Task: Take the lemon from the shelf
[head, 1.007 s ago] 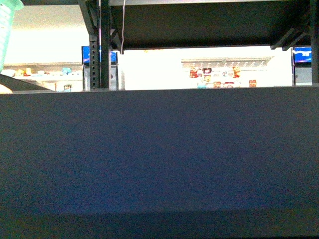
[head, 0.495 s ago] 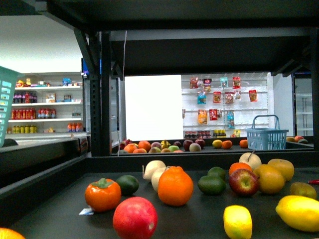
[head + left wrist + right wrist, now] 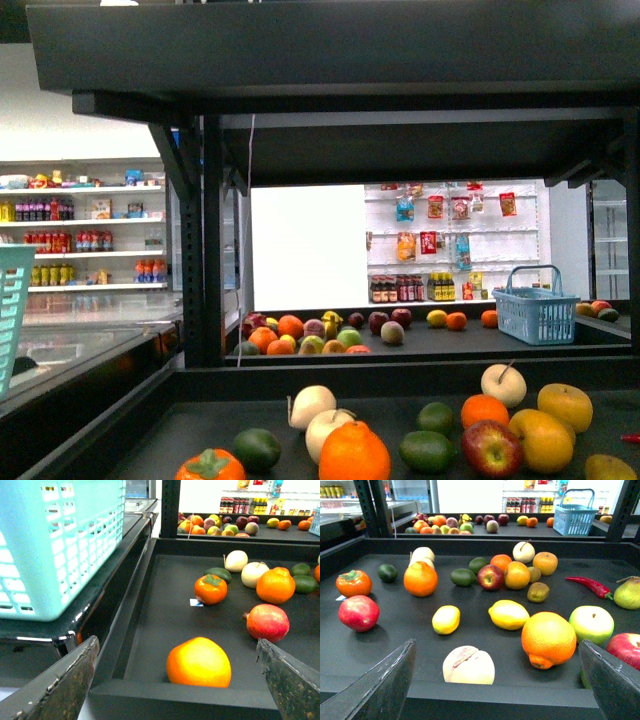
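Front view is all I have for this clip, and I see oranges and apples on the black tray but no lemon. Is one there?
Observer: Yes. The right wrist view shows the lemon lying on the shelf, nearer the front lip than your view reaches.
Operator: Is anything touching it?
Observer: No, it lies apart. A larger yellow fruit lies beside it, and a pale round fruit lies closer to the lip.
Operator: Are the grippers holding anything?
Observer: No. The right gripper and the left gripper are both open and empty, in front of the tray.
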Motion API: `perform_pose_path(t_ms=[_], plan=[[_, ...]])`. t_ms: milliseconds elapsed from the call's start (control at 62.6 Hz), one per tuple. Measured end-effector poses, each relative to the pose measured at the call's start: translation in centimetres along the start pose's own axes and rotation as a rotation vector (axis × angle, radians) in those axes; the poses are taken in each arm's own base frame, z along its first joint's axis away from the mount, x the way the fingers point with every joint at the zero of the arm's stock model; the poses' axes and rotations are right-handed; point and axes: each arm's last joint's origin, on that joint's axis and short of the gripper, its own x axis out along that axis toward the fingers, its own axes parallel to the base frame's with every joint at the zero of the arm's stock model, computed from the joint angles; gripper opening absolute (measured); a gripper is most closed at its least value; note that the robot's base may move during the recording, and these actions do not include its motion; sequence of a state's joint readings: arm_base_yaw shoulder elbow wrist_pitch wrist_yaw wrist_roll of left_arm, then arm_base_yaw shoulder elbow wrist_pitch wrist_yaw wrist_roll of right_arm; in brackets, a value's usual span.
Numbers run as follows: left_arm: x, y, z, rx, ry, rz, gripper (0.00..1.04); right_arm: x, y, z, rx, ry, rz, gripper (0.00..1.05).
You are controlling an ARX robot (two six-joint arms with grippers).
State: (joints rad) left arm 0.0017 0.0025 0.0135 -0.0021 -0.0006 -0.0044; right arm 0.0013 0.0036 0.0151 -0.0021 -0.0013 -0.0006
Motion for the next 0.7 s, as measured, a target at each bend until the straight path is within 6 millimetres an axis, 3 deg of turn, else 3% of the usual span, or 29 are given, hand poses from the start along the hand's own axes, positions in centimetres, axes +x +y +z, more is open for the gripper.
perform_pose_path(t_ms=[703], plan=[[0.00, 0.00, 0.00, 0.001, 0.000, 0.000, 0.97, 0.00, 0.00, 0.00, 0.000, 0.000, -0.001, 0.97]])
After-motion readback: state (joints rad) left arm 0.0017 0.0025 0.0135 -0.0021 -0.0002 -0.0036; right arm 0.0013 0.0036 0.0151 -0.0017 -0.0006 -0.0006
